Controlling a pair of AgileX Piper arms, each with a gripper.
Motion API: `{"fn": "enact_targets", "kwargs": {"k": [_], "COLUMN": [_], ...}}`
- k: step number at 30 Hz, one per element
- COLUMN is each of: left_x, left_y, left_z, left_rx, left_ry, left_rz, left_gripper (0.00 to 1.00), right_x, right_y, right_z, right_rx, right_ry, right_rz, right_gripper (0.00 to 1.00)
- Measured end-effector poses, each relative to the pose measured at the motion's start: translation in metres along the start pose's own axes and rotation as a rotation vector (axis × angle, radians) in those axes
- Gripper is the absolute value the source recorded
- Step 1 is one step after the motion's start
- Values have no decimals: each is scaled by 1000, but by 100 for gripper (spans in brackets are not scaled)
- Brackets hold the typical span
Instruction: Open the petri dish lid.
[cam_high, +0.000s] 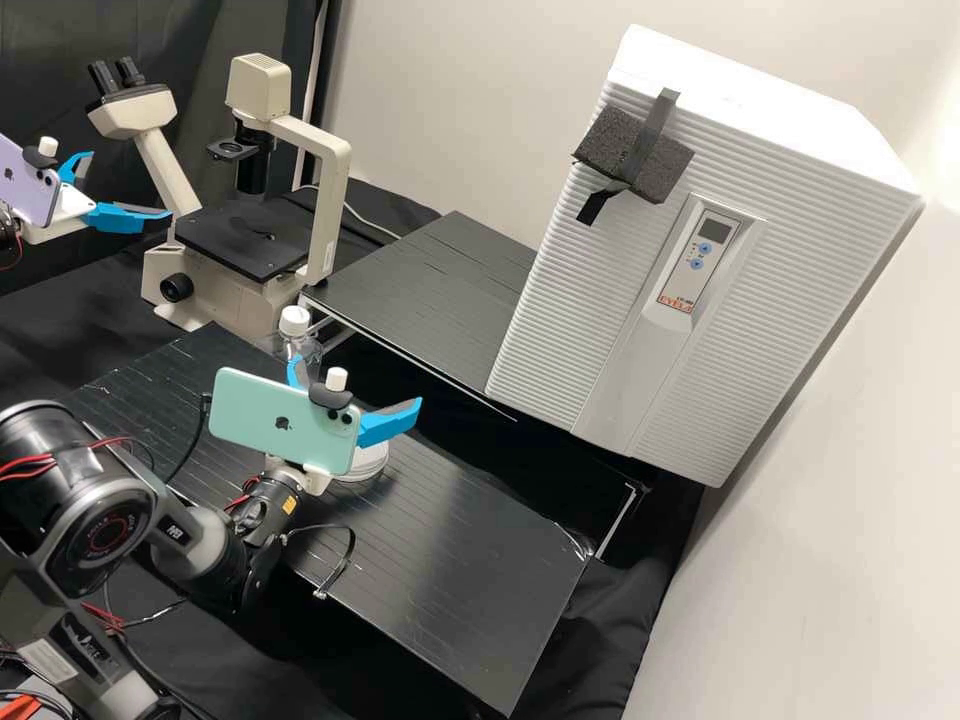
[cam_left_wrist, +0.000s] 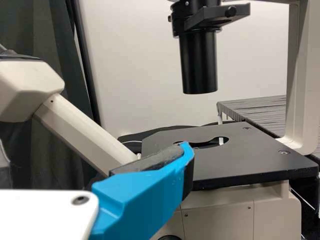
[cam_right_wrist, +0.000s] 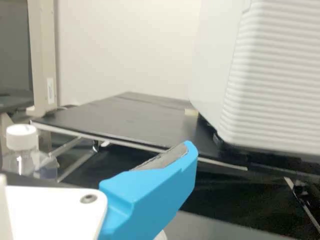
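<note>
Because the petri dish (cam_high: 366, 466) sits low on the bench (cam_high: 450, 560), down is the way that counts. In the high view I see it just under the right gripper (cam_high: 355, 382), and a green phone (cam_high: 275, 420) hides part of it. The dish is round and flat, so it has no long side to line up with. The right gripper is open, its blue fingers (cam_high: 392, 422) wide apart, holding nothing. It points out over the bench, so I think it must tip down and drop to get at the rim. I can't tell where the lid ends and the bottom part starts. The left gripper (cam_high: 130, 184) is open too, but it is up by the microscope (cam_high: 325, 195), well apart from the dish. The right arm (cam_high: 100, 530) is nearer, so I guess the job is for that one.

In the left wrist view, a blue finger (cam_left_wrist: 142, 200) is in front of the microscope's black stage (cam_left_wrist: 240, 157).

In the right wrist view, a small pale bit, likely the dish, peeks out by the blue finger. The clear bottle (cam_right_wrist: 19, 162) and the big white incubator (cam_right_wrist: 280, 75) are farther off, so they should not get in the way.
</note>
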Motion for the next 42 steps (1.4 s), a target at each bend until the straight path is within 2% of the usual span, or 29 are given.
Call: {"fn": "enact_targets", "kwargs": {"k": [10, 15, 21, 42], "left_x": [0, 0, 0, 0], "left_y": [0, 0, 0, 0], "left_z": [0, 0, 0, 0], "left_rx": [0, 0, 0, 0], "left_ry": [0, 0, 0, 0], "left_rz": [0, 0, 0, 0], "left_gripper": [100, 100, 100, 100], "right_x": [-15, -18, -20, -25], "right_y": [-3, 0, -2, 1], "right_z": [12, 12, 12, 17], "right_rx": [4, -11, -3, -17], "right_ry": [-43, -43, -44, -61], "right_rz": [-46, -39, -48, -40], "right_gripper": [100, 100, 100, 100]}}
